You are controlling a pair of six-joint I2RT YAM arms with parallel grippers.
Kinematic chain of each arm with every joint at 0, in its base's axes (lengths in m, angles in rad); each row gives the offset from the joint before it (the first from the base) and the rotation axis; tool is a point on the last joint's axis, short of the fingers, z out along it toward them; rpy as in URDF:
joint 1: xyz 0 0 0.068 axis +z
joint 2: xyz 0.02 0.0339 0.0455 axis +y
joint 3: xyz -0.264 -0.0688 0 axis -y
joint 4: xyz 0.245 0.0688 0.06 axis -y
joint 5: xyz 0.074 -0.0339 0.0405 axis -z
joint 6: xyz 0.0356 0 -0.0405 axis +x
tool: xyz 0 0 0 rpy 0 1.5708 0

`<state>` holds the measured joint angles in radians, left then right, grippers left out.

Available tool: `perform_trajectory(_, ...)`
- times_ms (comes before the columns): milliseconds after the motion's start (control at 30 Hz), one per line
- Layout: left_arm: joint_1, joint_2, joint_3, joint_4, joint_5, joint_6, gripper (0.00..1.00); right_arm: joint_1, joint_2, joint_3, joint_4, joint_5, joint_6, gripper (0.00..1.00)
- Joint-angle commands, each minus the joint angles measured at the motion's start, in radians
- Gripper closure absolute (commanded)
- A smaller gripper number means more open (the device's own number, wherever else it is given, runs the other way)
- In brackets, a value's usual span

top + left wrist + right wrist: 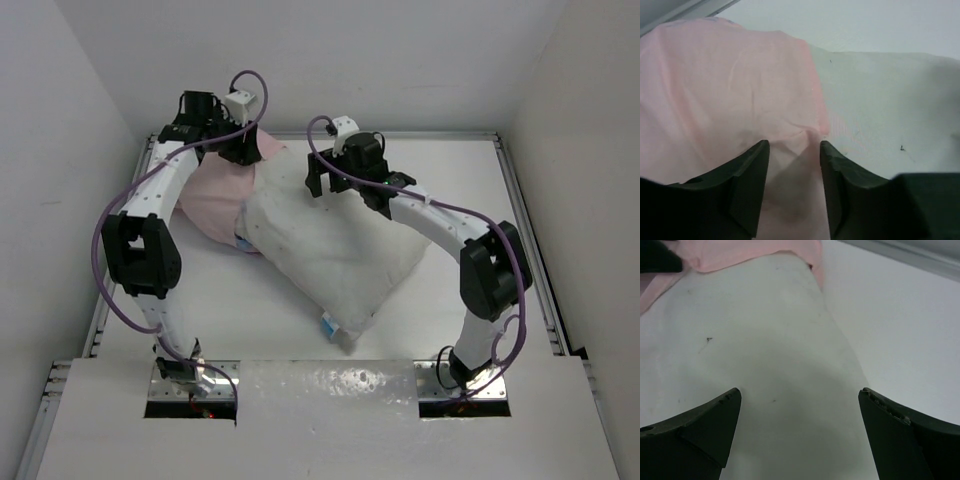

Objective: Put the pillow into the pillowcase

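The white speckled pillow (340, 245) lies slantwise across the middle of the table, its small blue tag (328, 325) at the near corner. Its far-left end meets the pale pink pillowcase (215, 200), which is bunched at the back left. My left gripper (240, 150) hovers over the pillowcase edge. In the left wrist view its jaws (793, 145) stand apart with pink pillowcase (725, 80) fabric beneath them and the pillow (890, 100) to the right. My right gripper (320, 180) is wide open just above the pillow's far end (755, 340), nothing between its fingertips (800, 392). The pillowcase (740, 252) rims the top.
White walls close in the table at the back and both sides. A metal rail (525, 220) runs along the right edge and another along the left edge (100, 310). A pale board (330, 420) covers the near edge between the arm bases.
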<state>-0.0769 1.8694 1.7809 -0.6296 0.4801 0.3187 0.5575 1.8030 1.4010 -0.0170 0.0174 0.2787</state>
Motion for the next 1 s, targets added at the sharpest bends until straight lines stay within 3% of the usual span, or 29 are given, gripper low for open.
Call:
perform_trajectory(0, -0.035, 0.043, 0.023, 0.035, -0.038, -0.040, 0.58, -0.021, 0.042, 0.015, -0.011, -0.126, 0.085, 0.01)
perform_trajectory(200, -0.035, 0.019, -0.026, 0.037, 0.041, 0.000, 0.74, -0.019, 0.119, 0.021, 0.026, -0.209, 0.146, 0.03)
perform_trajectory(333, -0.035, 0.014, -0.023, 0.007, 0.068, 0.026, 1.00, -0.001, 0.131, -0.014, 0.083, -0.251, 0.206, 0.09)
perform_trajectory(400, -0.035, 0.014, -0.012, -0.016, 0.072, 0.040, 1.00, 0.022, 0.133, -0.040, 0.118, -0.255, 0.232, 0.11)
perform_trajectory(533, -0.035, 0.025, 0.055, -0.076, 0.109, 0.074, 1.00, 0.061, 0.154, -0.017, 0.101, -0.258, 0.254, 0.28)
perform_trajectory(833, -0.038, 0.001, 0.094, -0.165, 0.115, 0.106, 1.00, 0.150, 0.113, -0.022, 0.063, -0.215, 0.235, 0.50)
perform_trajectory(967, -0.047, -0.004, 0.132, -0.186, 0.114, 0.122, 1.00, 0.163, 0.107, -0.027, 0.065, -0.223, 0.266, 0.51)
